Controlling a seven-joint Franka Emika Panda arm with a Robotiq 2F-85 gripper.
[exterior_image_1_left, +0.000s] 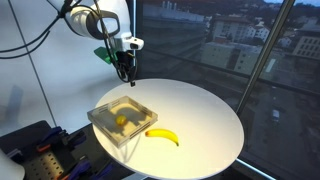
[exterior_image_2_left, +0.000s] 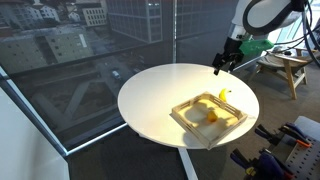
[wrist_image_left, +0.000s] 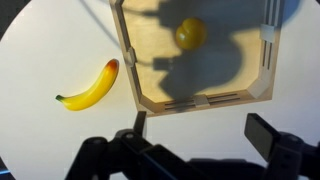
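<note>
Currently, the wooden tray (exterior_image_1_left: 100, 118) (exterior_image_2_left: 185, 115) (wrist_image_left: 200, 100) is set flat on the round white table (exterior_image_1_left: 200, 110) (exterior_image_2_left: 160, 90) (wrist_image_left: 30, 60), toward one side of the tabletop and close to its edge. It is built as a shallow open box with low walls. A single round yellow fruit (exterior_image_1_left: 121, 121) (exterior_image_2_left: 212, 115) (wrist_image_left: 190, 33) is held inside it, lying on the tray floor apart from the walls. In the wrist view much of that floor is covered by shadow.

Just beside the tray, but not touching it, a banana (exterior_image_1_left: 163, 136) (exterior_image_2_left: 225, 96) (wrist_image_left: 90, 87) is laid flat on the bare tabletop. In the wrist view it is seen to the left of the tray, curved, with one tip turned toward the tray's corner.

Above the table the gripper (exterior_image_1_left: 124, 68) (exterior_image_2_left: 222, 66) (wrist_image_left: 200, 135) is held in the air, pointed downward. Its fingers (wrist_image_left: 262, 135) are spread wide and released; nothing is grasped or touched by them. In the wrist view the near wall of the tray is framed just beyond the two fingertips. In both exterior views the gripper is shown well above the tabletop, roughly over the edge of the tray.

Behind the table, large windows are seen in both exterior views, and city buildings are visible through them. A wooden chair (exterior_image_2_left: 285, 65) is placed beyond the table in an exterior view.
</note>
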